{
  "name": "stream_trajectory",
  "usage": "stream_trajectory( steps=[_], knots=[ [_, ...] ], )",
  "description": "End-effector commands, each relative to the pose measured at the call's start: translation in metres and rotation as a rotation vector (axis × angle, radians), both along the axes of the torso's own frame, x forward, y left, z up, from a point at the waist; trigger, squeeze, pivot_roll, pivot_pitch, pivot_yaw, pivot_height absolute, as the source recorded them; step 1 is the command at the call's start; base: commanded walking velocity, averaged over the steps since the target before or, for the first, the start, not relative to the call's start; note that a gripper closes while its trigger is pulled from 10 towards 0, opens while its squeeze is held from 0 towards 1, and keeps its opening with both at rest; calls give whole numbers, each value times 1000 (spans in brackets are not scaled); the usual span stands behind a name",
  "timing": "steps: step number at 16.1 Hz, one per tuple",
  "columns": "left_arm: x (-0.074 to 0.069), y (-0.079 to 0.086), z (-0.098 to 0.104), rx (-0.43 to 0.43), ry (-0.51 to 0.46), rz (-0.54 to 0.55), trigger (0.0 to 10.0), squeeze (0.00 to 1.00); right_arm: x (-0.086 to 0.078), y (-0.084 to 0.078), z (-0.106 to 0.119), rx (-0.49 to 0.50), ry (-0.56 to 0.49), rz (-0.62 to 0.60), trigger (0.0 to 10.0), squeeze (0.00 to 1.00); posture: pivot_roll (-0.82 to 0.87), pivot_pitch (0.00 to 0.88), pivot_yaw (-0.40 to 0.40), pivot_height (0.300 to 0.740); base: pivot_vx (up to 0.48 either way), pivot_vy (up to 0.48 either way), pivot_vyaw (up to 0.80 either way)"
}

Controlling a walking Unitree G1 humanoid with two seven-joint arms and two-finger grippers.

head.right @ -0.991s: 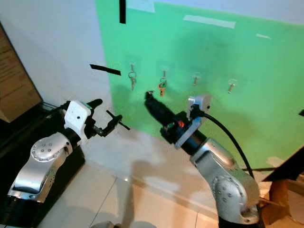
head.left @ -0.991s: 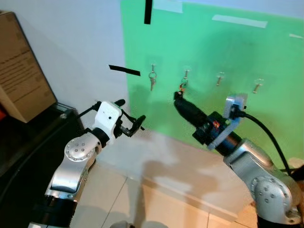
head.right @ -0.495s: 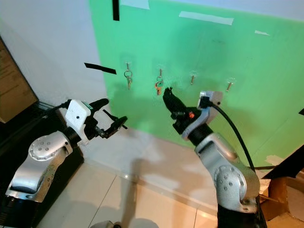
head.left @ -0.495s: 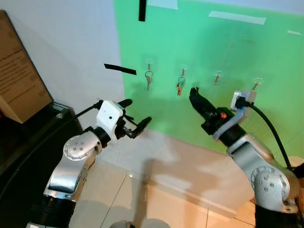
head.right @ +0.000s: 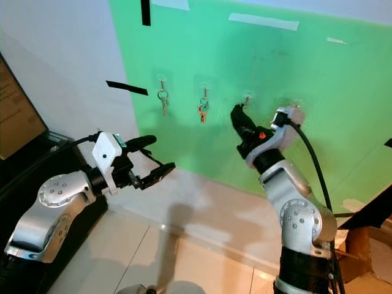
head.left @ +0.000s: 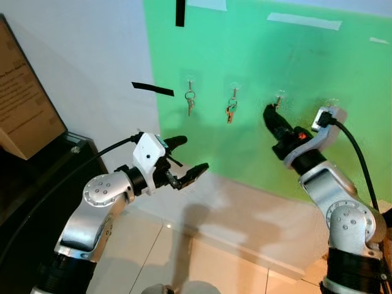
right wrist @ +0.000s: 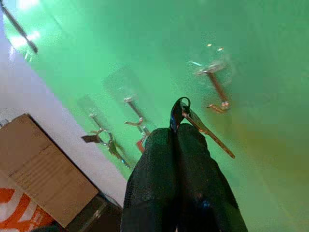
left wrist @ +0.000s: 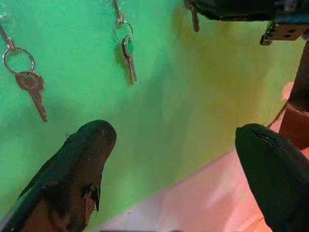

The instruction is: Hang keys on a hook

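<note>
Silver arms, black-fingered left claw, right claw, black cables, white wrist housing.

Green board on white wall, w/ black tape strips & pale tape. Silver key & silver-orange bunch on clear hooks. Black fingers, silver arms, white wrist block. Brown box, beige tile floor

Key ring mostly hidden between right tool fingers, key blurred
</note>
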State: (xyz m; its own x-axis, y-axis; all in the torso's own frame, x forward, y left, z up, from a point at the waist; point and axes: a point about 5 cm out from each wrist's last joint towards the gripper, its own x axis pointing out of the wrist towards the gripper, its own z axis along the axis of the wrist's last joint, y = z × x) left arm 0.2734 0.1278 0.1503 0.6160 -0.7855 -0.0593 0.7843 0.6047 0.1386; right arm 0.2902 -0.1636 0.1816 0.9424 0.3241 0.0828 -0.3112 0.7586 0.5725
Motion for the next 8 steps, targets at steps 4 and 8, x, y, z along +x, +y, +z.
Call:
stream_trajectory(
  steps=[4,8],
  knots=[
    [-1,-2,2,12,12,-33,10000,0,6,-12,-5,80,61,-92,10000,0,-28,0,34,740,0,0,0],
    [-1,-3,2,11,18,-37,10000,0,6,-18,-12,167,98,-141,10000,0,-25,0,33,740,0,0,0]
  ],
)
